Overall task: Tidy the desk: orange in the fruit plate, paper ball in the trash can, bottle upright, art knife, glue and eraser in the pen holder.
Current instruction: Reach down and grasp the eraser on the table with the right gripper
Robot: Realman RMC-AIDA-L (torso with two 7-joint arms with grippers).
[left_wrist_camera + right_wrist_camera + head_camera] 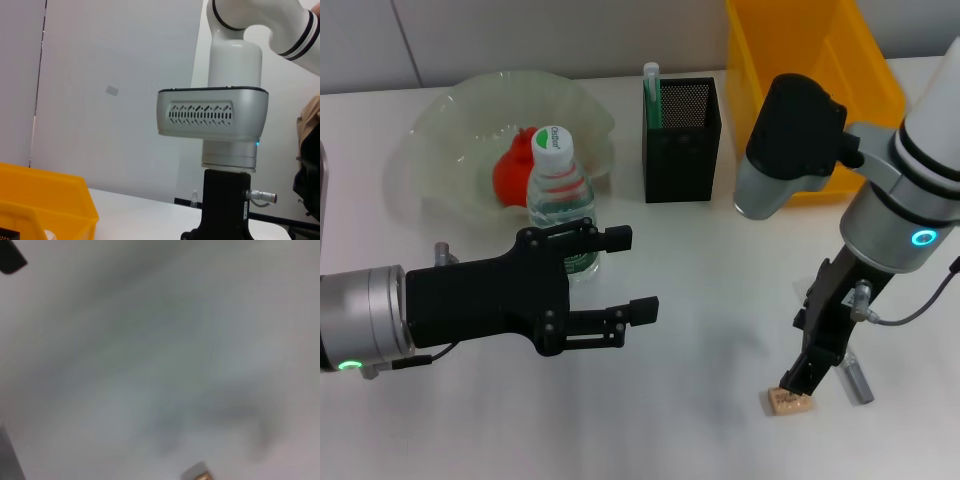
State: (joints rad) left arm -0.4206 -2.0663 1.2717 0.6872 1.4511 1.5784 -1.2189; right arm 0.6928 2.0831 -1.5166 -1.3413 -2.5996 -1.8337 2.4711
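Eraser lies on the white desk at lower right of the head view, with a grey metal rod just beside it. Right gripper points down onto the eraser; its fingers are spread. Left gripper, fingers spread, sits at centre left, next to the upright bottle. Fruit plate holds the orange. Pen holder contains the glue. Trash can stands at upper right.
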